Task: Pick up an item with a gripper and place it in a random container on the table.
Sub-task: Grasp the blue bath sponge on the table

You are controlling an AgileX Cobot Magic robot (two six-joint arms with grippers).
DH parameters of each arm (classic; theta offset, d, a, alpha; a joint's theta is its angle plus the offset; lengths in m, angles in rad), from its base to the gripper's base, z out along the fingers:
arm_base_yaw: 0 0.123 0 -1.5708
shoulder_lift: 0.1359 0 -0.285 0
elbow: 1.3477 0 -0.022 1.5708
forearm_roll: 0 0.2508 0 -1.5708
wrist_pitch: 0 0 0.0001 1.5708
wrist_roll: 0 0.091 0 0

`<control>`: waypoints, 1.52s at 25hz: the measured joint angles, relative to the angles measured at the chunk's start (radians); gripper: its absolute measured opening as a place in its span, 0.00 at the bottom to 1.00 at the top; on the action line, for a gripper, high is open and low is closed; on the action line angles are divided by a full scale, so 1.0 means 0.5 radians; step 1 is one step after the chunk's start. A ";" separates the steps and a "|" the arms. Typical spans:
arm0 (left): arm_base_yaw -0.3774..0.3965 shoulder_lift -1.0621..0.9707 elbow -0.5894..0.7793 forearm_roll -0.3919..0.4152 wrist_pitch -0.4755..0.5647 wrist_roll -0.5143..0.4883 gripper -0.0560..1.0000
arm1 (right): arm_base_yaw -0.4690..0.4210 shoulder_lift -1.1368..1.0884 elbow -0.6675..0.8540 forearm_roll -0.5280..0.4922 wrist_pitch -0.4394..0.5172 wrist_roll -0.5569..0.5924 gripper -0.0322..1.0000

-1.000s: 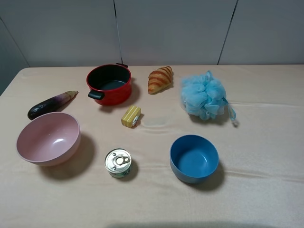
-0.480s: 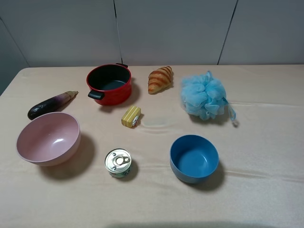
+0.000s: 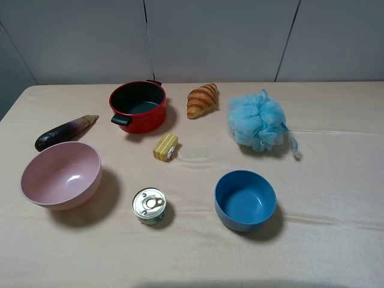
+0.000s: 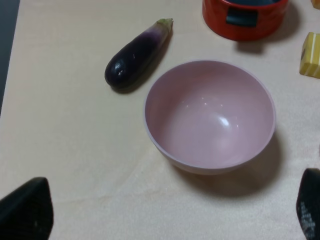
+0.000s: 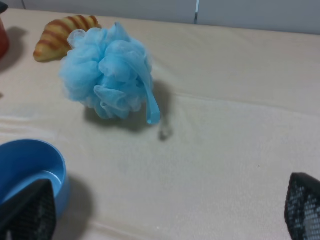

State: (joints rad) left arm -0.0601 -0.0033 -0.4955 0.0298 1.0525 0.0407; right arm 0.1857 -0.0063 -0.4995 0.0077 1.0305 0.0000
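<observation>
The light-blue mesh pouf (image 3: 258,120) lies on the beige table (image 3: 336,180) at the back right, its ribbon loop trailing to the right. It also shows in the right wrist view (image 5: 107,75). The empty pale-pink bowl (image 3: 60,174) stands at the front left, and shows in the left wrist view (image 4: 210,115). Neither arm shows in the high view. My left gripper (image 4: 167,210) is open and empty, short of the pink bowl. My right gripper (image 5: 165,207) is open and empty, well short of the pouf.
A blue bowl (image 3: 245,199) stands in front of the pouf. A red pot (image 3: 138,106), a croissant (image 3: 202,99), an eggplant (image 3: 63,132), a yellow block (image 3: 165,147) and a tin can (image 3: 149,206) are spread over the table.
</observation>
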 joint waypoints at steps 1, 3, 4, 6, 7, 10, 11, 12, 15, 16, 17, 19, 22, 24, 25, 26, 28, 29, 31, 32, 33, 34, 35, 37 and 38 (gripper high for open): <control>0.000 0.000 0.000 0.000 0.000 0.000 0.99 | 0.000 0.000 0.000 0.000 0.000 0.000 0.70; 0.000 0.004 -0.003 -0.007 -0.007 0.001 0.99 | 0.000 0.000 0.000 0.000 0.000 0.000 0.70; 0.000 0.027 -0.012 -0.015 -0.012 0.001 0.99 | 0.000 0.000 0.000 0.000 0.000 0.000 0.70; 0.000 0.110 -0.033 -0.022 -0.036 0.001 0.99 | 0.000 0.000 0.000 0.000 0.000 0.000 0.70; 0.000 0.170 -0.048 -0.022 -0.050 0.001 0.99 | 0.000 0.000 0.000 0.000 0.000 0.000 0.70; 0.000 0.350 -0.086 -0.023 -0.119 0.006 0.99 | 0.000 0.000 0.000 0.000 0.000 0.000 0.70; 0.000 0.417 -0.099 -0.023 -0.151 0.011 0.99 | 0.000 0.000 0.000 0.000 0.000 0.000 0.70; 0.000 0.484 -0.109 -0.024 -0.181 0.017 0.99 | 0.000 0.000 0.000 0.000 0.000 0.000 0.70; 0.000 0.680 -0.148 -0.034 -0.310 0.060 0.99 | 0.000 0.000 0.000 0.000 0.000 0.000 0.70; 0.000 0.738 -0.160 -0.046 -0.361 0.080 0.99 | 0.000 0.000 0.000 0.000 0.000 0.000 0.70; 0.000 0.806 -0.176 -0.070 -0.410 0.108 0.99 | 0.000 0.000 0.000 0.000 0.000 0.000 0.70; 0.000 0.937 -0.211 -0.133 -0.491 0.161 0.99 | 0.000 0.000 0.000 0.000 0.000 0.000 0.70; 0.000 1.126 -0.280 -0.192 -0.573 0.229 0.99 | 0.000 0.000 0.000 0.000 0.000 0.000 0.70; 0.000 1.254 -0.332 -0.205 -0.581 0.258 0.99 | 0.000 0.000 0.000 0.000 0.000 0.000 0.70; 0.000 1.325 -0.364 -0.217 -0.585 0.264 0.99 | 0.000 0.000 0.000 0.000 0.000 0.000 0.70; 0.000 1.397 -0.390 -0.234 -0.585 0.269 0.99 | 0.000 0.000 0.000 0.000 0.000 0.000 0.70; 0.000 1.526 -0.458 -0.289 -0.585 0.276 0.99 | 0.000 0.000 0.000 0.000 0.000 0.000 0.70; 0.000 1.595 -0.492 -0.329 -0.585 0.278 0.99 | 0.000 0.000 0.000 0.000 0.000 0.000 0.70; 0.000 1.721 -0.553 -0.389 -0.587 0.282 0.99 | 0.000 0.000 0.000 0.000 0.000 0.000 0.70; 0.000 1.721 -0.553 -0.389 -0.587 0.282 0.99 | 0.000 0.000 0.000 0.000 0.000 0.000 0.70; 0.000 1.796 -0.585 -0.405 -0.587 0.294 0.99 | 0.000 0.000 0.000 0.000 0.000 0.000 0.70; 0.000 1.847 -0.610 -0.408 -0.587 0.308 0.99 | 0.000 0.000 0.000 0.000 0.000 0.000 0.70; 0.000 1.906 -0.646 -0.410 -0.587 0.327 0.99 | 0.000 0.000 0.000 0.000 0.000 0.000 0.70; 0.000 2.004 -0.703 -0.414 -0.585 0.356 0.99 | 0.000 0.000 0.000 0.000 0.000 0.000 0.70; -0.002 2.052 -0.729 -0.414 -0.585 0.364 0.99 | 0.000 0.000 0.000 0.000 0.000 0.000 0.70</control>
State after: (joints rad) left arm -0.0612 1.0225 -0.8601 -0.1770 0.7600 0.2229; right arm 0.1857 -0.0063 -0.4995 0.0077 1.0305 0.0000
